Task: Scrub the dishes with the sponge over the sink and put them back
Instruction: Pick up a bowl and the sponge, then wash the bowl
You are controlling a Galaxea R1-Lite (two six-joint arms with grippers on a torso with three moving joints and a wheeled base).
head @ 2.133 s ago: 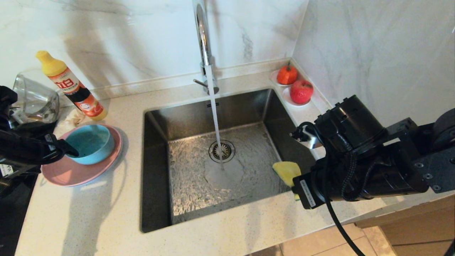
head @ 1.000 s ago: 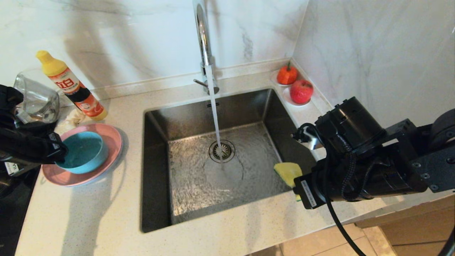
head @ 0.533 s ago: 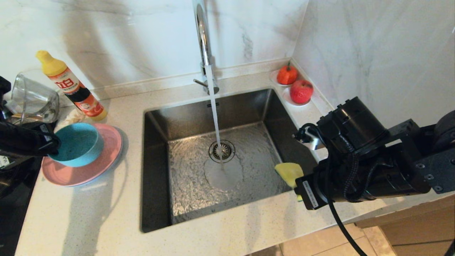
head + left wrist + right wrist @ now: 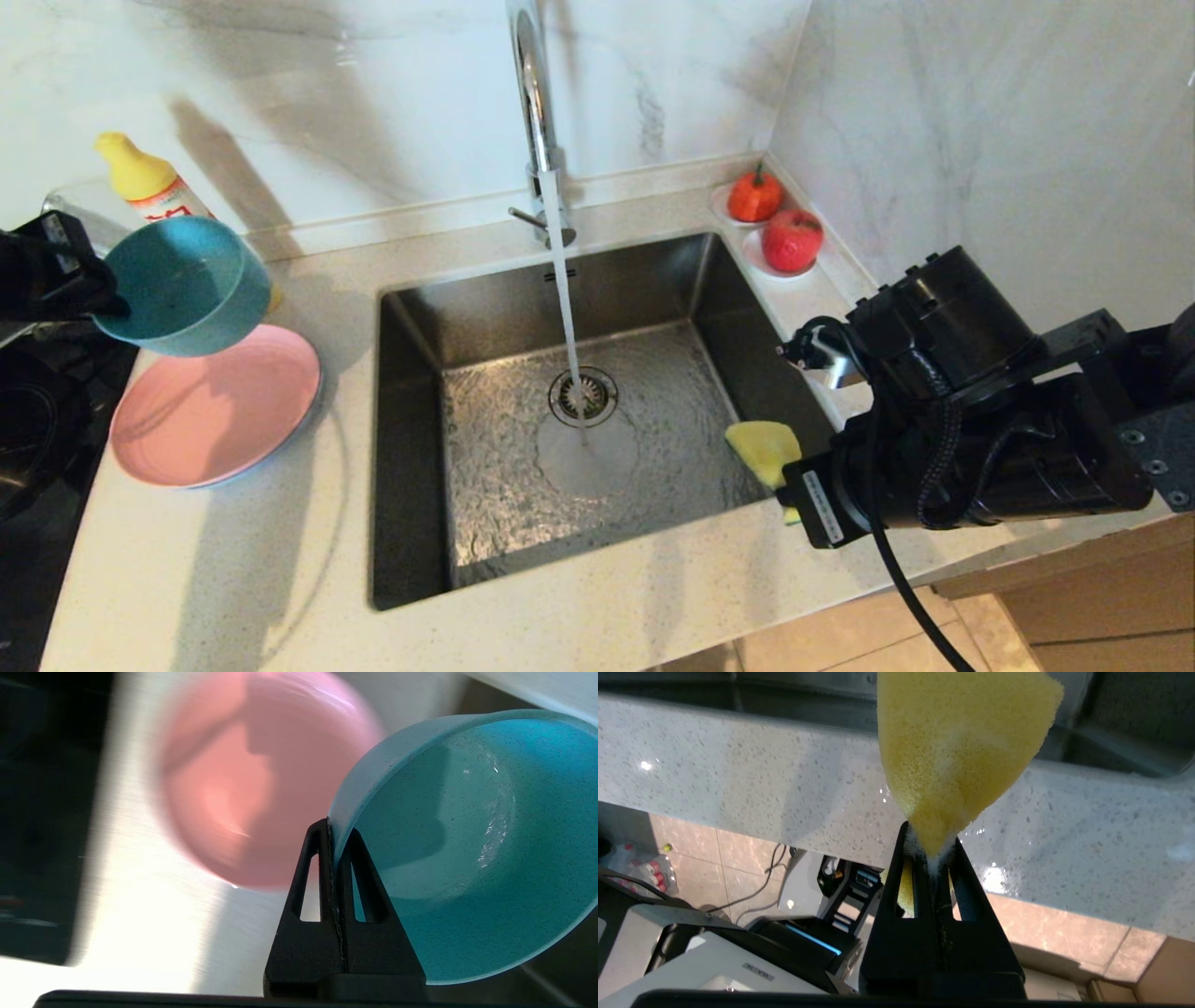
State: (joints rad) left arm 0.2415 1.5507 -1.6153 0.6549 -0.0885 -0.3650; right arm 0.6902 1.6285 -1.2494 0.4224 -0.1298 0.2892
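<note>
The teal bowl (image 4: 173, 285) is being held aloft at nine o'clock, rim pinched by the left gripper (image 4: 337, 858); it should be carried level toward the sink (image 4: 579, 411), where the sponge (image 4: 766, 451) is being clamped by the right gripper (image 4: 934, 858).

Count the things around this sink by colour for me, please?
Teal: 1, bowl
Pink: 1, plate
Yellow: 2, sponge, bottle's cap
Red-orange: 2, fruits
Total: 6
</note>
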